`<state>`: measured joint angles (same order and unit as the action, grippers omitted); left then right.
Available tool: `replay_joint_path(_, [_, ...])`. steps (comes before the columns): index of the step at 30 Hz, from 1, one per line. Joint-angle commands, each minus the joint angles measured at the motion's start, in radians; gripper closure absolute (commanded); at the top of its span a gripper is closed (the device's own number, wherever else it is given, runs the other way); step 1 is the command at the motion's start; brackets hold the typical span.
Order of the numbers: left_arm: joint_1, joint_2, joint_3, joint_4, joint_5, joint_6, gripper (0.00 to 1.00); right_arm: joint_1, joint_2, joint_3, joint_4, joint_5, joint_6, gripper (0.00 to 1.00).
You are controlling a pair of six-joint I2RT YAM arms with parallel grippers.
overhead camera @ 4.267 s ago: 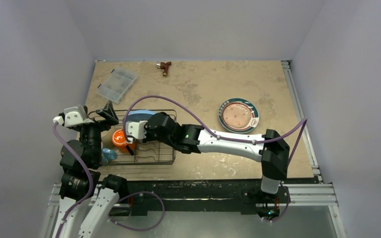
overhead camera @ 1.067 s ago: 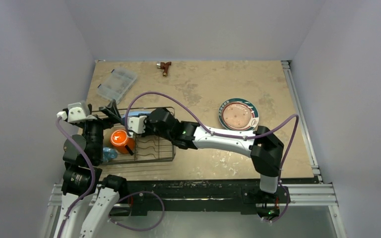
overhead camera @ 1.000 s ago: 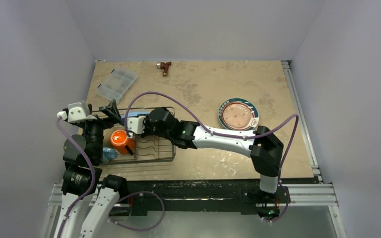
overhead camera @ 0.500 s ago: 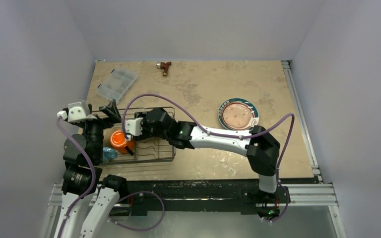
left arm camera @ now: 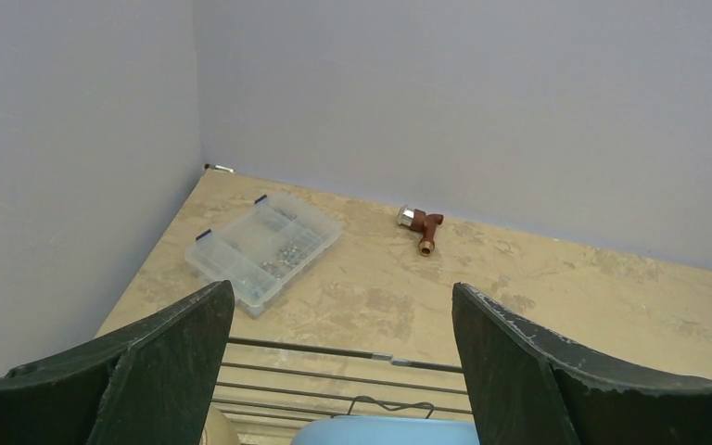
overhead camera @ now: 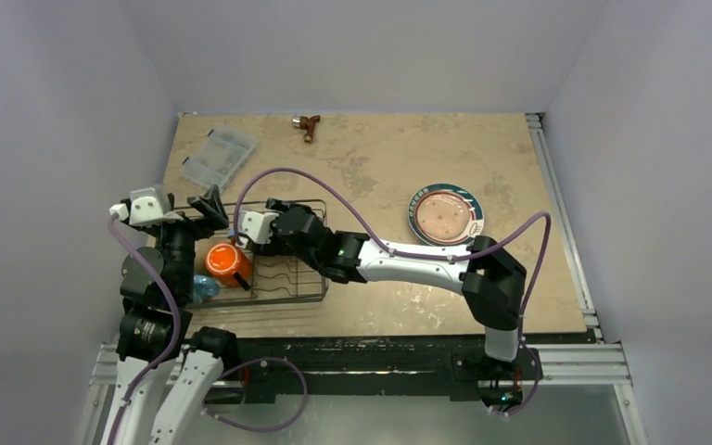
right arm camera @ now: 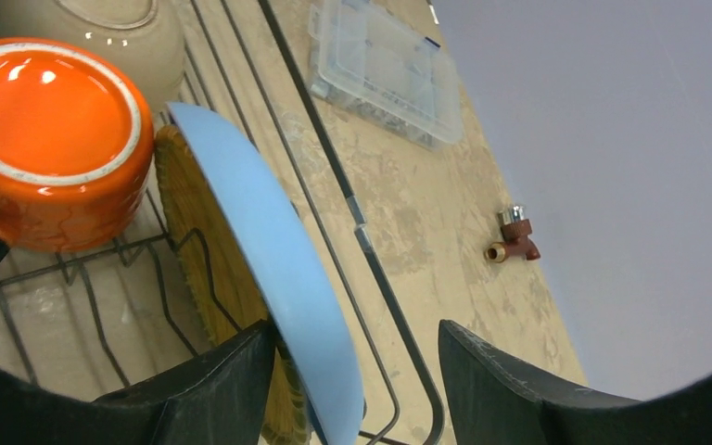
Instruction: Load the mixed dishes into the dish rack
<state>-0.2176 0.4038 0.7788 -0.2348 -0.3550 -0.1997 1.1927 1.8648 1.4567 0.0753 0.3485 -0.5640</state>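
At the far left, my left end effector (left arm camera: 341, 298) hangs released above the far side of the dish rack (overhead camera: 283, 289). Its two dark, wedge-shaped fingers stand wide apart and nothing is between them. Beyond it, the clear plastic compartment box (left arm camera: 264, 248) lies flat on the beige, mottled surface (overhead camera: 380, 158).

The rack is made of thin black wire with wavy dividers. At its near left corner lies the blue mug (overhead camera: 202, 290); I cannot tell if it is inside. The glossy orange mug (right arm camera: 51, 120) lies in the rack, and the smooth, cream-white small bowl (right arm camera: 83, 37) is just beside it.

To the right of the mug, the yellow woven-pattern plate (right arm camera: 213, 241) stands on its edge. The smooth light blue plate (right arm camera: 269, 250) leans against it.

My right end effector (right arm camera: 352, 338) is released. The blue rim passes between its spread fingers, close to one of them.

Farther right, the small brown tool (overhead camera: 308, 124) lies at the far edge. The round white plate with dark green patterned rim (overhead camera: 445, 215) lies flat on the surface, well apart from the rack.
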Motion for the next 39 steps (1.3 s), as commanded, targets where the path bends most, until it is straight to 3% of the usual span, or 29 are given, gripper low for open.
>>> replay_joint_path(1, [0.006,0.01,0.026,0.013,0.014,-0.015,0.14,-0.007,0.045,0.085,0.076,0.166,0.04,0.36])
replay_joint_path(7, [0.007,0.013,0.027,0.012,0.014,-0.017,0.14,-0.016,0.051,0.126,0.086,0.189,0.039,0.34])
replay_joint_path(19, [0.015,0.019,0.03,0.011,0.024,-0.021,0.14,-0.014,-0.073,-0.002,0.039,-0.032,0.114,0.3])
replay_joint_path(33, [0.018,0.026,0.032,0.008,0.031,-0.024,0.14,-0.013,-0.159,-0.081,0.0,-0.018,0.251,0.27])
replay_joint_path(39, [0.018,0.028,0.033,0.007,0.034,-0.024,0.14,-0.024,-0.308,-0.207,0.101,0.034,0.374,0.24])
